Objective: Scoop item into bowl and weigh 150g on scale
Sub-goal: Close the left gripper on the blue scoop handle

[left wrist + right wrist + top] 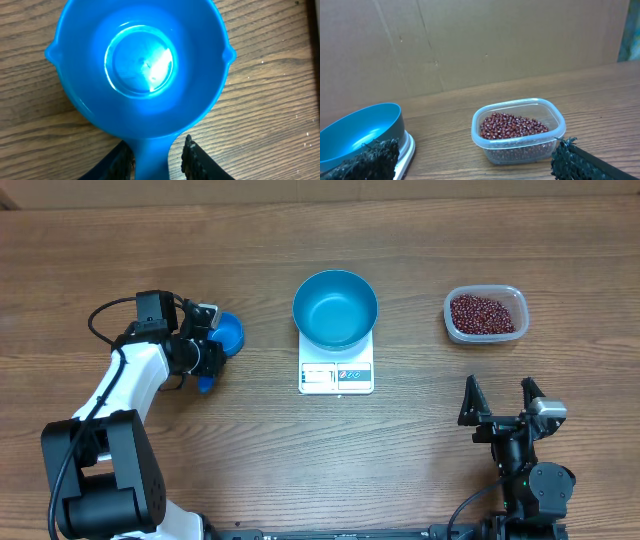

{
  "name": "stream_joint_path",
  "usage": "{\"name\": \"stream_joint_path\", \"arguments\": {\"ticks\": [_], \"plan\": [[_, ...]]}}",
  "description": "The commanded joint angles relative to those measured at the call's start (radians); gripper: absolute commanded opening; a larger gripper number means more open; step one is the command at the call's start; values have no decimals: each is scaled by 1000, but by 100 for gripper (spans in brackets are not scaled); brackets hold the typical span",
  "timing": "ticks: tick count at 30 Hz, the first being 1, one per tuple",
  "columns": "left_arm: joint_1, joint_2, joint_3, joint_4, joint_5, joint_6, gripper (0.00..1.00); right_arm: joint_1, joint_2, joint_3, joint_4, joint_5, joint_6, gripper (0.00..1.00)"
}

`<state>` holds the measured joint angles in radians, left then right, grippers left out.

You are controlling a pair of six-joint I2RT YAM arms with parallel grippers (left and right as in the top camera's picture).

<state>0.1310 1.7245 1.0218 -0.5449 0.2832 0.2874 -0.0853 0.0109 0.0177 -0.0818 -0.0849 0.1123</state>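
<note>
Scoop handle [150, 162]: blue, at bottom of L wrist view, runs btwn the fingers of L gripper [157, 147].
L claw: jaws apart, straddling the handle; one finger looks to touch it, a sliver of wood shows beside the other, so not clamped.
Scoop [142, 65]: small blue cup, mouth up, empty, lying on table [300, 470] left of scale [336, 375].
Bowl [335, 308]: deep blue, sits on the scale, inside smooth & empty; display strip faces the robot.
Beans [485, 313]: dark red-brown heap in clear tub [512, 292], right of bowl, well apart from scoop.
R gripper [499, 398]: jaws wide apart, clear of everything, on robot's side of tub.
</note>
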Motion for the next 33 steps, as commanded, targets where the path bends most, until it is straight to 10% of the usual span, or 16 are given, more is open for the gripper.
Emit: {"name": "stream_joint_path", "arguments": {"ticks": [1, 33], "plan": [[-3, 2, 23, 3, 32, -29, 34, -6, -8, -10, 5, 9, 8, 100], [-3, -14, 243, -154, 53, -190, 19, -6, -8, -10, 5, 9, 8, 100]]}}
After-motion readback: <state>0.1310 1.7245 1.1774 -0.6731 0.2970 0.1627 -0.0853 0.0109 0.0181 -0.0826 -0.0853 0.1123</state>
